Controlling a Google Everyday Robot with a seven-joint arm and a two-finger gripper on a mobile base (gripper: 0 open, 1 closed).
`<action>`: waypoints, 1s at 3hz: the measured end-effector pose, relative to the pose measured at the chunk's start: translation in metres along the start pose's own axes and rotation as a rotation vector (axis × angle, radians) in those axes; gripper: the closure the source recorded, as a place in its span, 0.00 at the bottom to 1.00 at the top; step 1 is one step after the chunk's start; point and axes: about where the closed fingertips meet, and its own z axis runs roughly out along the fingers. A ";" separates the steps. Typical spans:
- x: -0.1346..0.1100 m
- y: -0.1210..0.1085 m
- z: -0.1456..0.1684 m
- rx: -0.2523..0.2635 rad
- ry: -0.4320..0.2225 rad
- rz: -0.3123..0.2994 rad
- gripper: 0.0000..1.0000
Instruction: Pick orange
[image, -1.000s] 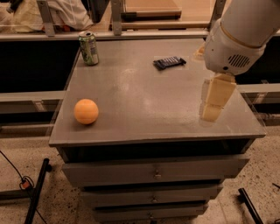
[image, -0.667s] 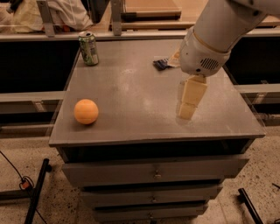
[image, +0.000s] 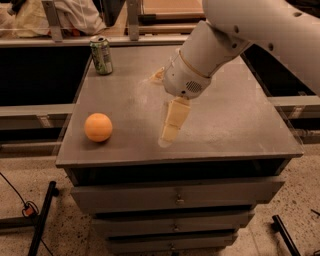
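Grey tabletop (image: 235, 117) holds one orange (image: 98, 127), one can (image: 101, 55); one claw (image: 169, 134) hangs mid-table, open and empty

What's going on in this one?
A one-arm robot is after the orange, which sits untouched near the front left of the grey cabinet top. The arm reaches in from the upper right. Its tool points down over the front middle of the top, to the right of the orange and apart from it. The orange is not yet picked. A green-and-white can stands upright at the back left corner.
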 end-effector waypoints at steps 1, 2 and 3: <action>-0.025 -0.001 0.033 -0.043 -0.093 -0.045 0.00; -0.043 -0.002 0.064 -0.090 -0.149 -0.048 0.00; -0.061 -0.005 0.090 -0.150 -0.195 -0.027 0.00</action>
